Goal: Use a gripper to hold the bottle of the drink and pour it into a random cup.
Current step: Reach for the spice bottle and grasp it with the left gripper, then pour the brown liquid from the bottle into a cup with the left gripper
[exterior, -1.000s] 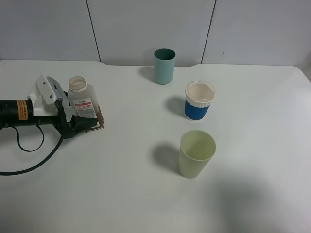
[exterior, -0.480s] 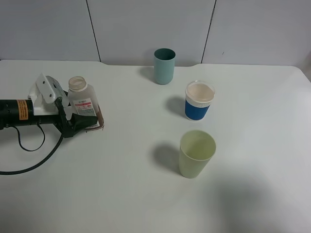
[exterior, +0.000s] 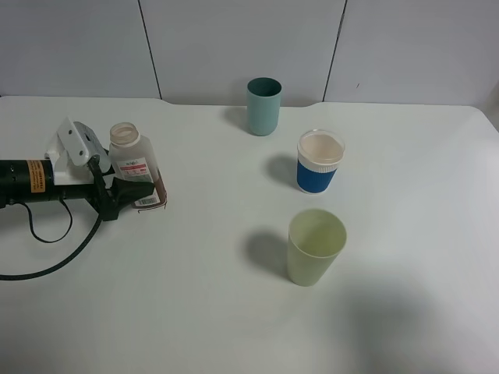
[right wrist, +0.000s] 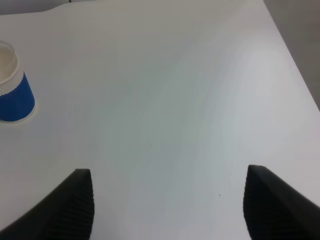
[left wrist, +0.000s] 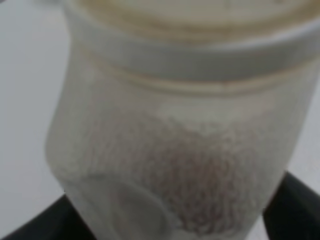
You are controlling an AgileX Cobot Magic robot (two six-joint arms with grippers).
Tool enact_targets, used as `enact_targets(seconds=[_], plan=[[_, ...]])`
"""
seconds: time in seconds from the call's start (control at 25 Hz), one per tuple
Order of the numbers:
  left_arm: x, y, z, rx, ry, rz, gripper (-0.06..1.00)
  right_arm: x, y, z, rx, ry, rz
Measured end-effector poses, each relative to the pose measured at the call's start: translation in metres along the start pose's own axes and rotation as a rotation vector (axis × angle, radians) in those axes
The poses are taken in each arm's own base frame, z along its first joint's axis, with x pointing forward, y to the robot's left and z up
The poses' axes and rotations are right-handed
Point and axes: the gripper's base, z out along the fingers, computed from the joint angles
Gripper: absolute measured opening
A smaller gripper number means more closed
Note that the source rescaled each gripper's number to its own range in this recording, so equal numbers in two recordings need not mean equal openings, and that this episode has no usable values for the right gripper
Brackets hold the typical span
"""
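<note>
The bottle [exterior: 132, 160] stands upright at the table's left, clear with a wide open neck and a white label. A thin layer of reddish-brown drink [exterior: 161, 190] shows at its base. My left gripper [exterior: 144, 192] reaches in from the left edge and is shut on the bottle's lower body. In the left wrist view the bottle [left wrist: 175, 125] fills the picture, with a black finger against each lower side. The teal-green cup [exterior: 263, 107] stands far back at the centre. My right gripper [right wrist: 167, 210] hangs open over bare table; the exterior view does not show it.
A blue cup with a white rim [exterior: 320, 164] stands right of centre and also shows in the right wrist view [right wrist: 12, 95]. A pale yellow-green cup [exterior: 315, 247] stands nearer the front. A black cable [exterior: 47, 257] trails from the left arm.
The left gripper's fingers have drawn together onto the bottle's base. The bottle and the cups have stayed where they were.
</note>
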Motion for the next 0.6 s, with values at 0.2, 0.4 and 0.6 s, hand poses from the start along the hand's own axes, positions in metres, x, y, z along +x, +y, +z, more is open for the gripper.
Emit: enact_targets(seconds=[0.2,0.4,0.6], plan=[[-0.0003,0.0018,0.0000,-0.020,-0.004,-0.011,0.06,0.0000,0.0000,0.0000,0.000,0.000,0.000],[-0.0005,0.0036,-0.0001,-0.039,-0.006,-0.026,0.03,0.0000,0.0000,0.0000,0.000,0.000,0.000],[-0.0004,0.0045,-0.0001,-0.050,-0.005,-0.035,0.03,0.0000,0.0000,0.0000,0.000,0.000,0.000]])
